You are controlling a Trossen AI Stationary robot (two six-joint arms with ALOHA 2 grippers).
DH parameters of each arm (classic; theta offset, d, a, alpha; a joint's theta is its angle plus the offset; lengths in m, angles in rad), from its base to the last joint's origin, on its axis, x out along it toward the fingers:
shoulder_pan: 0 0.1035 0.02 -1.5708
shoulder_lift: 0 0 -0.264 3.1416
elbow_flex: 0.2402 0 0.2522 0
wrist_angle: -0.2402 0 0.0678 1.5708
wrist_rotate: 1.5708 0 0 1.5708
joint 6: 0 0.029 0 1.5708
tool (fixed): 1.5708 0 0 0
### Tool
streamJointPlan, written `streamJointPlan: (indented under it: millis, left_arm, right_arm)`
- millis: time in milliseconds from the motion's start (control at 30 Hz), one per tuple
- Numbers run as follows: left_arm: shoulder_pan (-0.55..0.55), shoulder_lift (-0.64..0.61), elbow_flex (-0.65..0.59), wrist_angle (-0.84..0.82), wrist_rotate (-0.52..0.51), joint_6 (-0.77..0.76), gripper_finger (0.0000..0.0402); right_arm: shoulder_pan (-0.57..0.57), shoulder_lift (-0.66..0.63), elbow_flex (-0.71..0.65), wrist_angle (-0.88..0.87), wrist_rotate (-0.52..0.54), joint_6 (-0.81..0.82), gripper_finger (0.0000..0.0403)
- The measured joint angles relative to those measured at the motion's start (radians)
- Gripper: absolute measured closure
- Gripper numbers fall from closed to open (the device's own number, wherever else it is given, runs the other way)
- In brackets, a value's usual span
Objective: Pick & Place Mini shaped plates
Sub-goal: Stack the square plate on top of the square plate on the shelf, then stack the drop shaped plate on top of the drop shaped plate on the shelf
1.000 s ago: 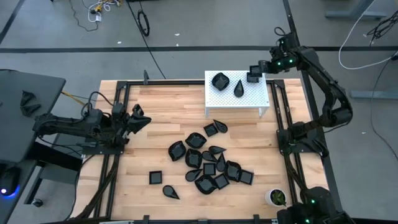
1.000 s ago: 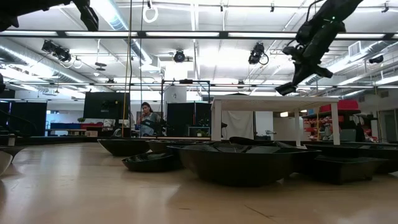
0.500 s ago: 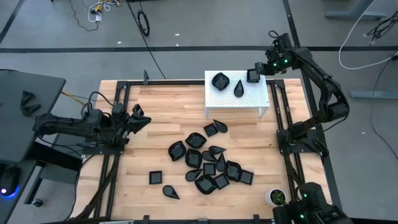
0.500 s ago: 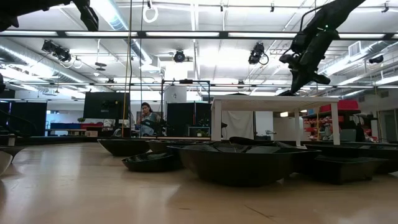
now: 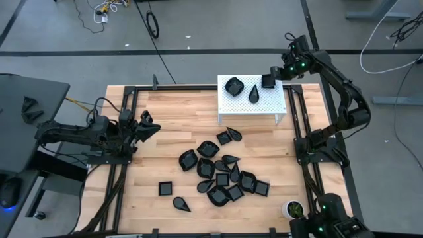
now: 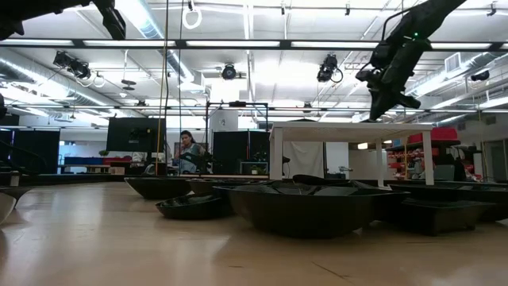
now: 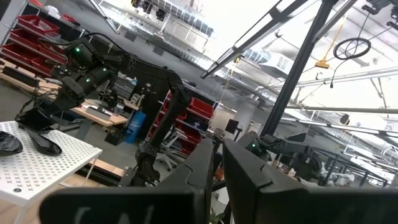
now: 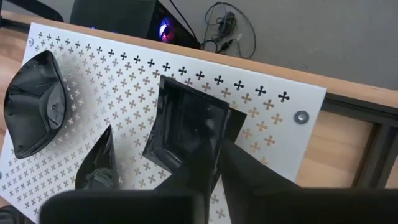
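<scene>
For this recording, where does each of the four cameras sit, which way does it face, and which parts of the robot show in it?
High: overhead, straight down; both arms, left gripper idle at table's left, right gripper at the white stand.
Low: table height, level past black plates into the room; right arm above the stand.
Left wrist: along its own fingers, toward the stand and right arm.
Right wrist: down onto the stand; fingers at a square plate.
Shared: the stand with its three plates shows in the high and right wrist views.
</scene>
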Motion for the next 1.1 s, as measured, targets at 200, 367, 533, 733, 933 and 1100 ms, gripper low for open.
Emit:
streamJointPlan:
  millis: [200, 367, 533, 733, 933, 1100]
  left_arm:
    - [0.0, 0.0, 0.0, 0.0, 0.0, 0.0, 0.036]
    - [0.0, 0.0, 0.0, 0.0, 0.0, 0.0, 0.036]
    - [0.0, 0.0, 0.0, 0.0, 0.0, 0.0, 0.036]
    - [0.0, 0.0, 0.0, 0.0, 0.0, 0.0, 0.036]
    - [0.0, 0.0, 0.0, 0.0, 0.0, 0.0, 0.036]
    - [0.0, 0.0, 0.0, 0.001, 0.0, 0.0, 0.036]
  right_arm:
    - [0.0, -0.005, 0.0, 0.06, 0.001, -0.03, 0.0312]
    - [0.031, -0.041, 0.0, 0.09, 0.007, -0.075, 0.0297]
    - [0.186, -0.109, -0.001, 0.084, 0.153, -0.148, 0.0315]
    - [0.516, -0.187, -0.001, 0.083, 0.327, -0.148, 0.035]
    - [0.898, -0.198, -0.005, 0.08, 0.447, -0.024, 0.038]
    - [1.161, -0.193, -0.094, 0.097, 0.465, 0.106, 0.0399]
